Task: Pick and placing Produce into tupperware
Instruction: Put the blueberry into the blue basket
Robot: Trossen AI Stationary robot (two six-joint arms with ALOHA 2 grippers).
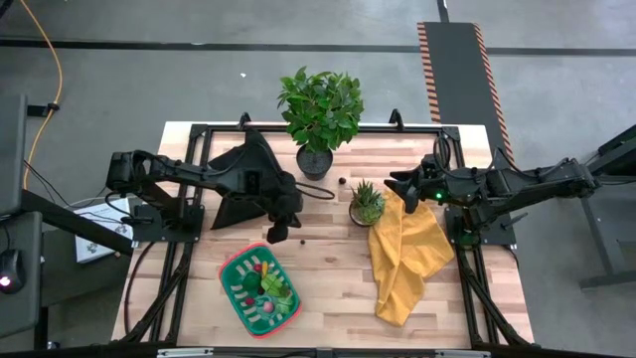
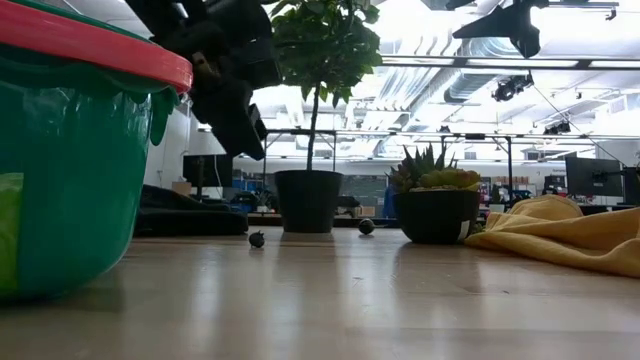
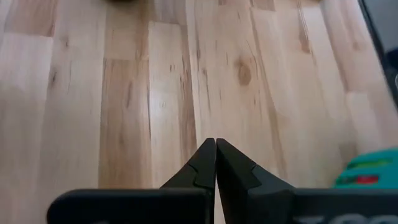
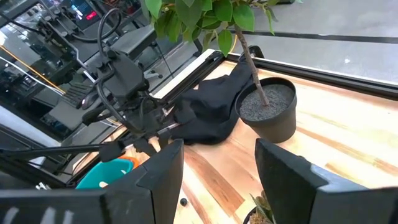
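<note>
- Near the front of the wooden bench (image 1: 328, 288), toward its left side, sits the green tupperware (image 1: 238, 291) with a red rim.
- Small toy produce (image 1: 268, 286) lies inside it: green, red, pink and yellow pieces.
- Just behind the tupperware, the left gripper (image 1: 277, 235) hangs over bare wood. Its fingers (image 3: 205, 167) are pressed tight together and hold nothing.
- A black cloth (image 1: 238, 174) lies under the left arm, at the back of the bench.
- The right gripper (image 1: 402, 186) is up over the yellow cloth (image 1: 405, 254), on the right side. Its fingers (image 4: 163, 169) stand apart with nothing between them.
- A big leafy plant (image 1: 320, 107) stands at the back, and a small spiky plant (image 1: 367, 202) stands beside the yellow cloth.
- Two small dark balls (image 2: 257, 239) lie on the wood near the big plant's pot.
</note>
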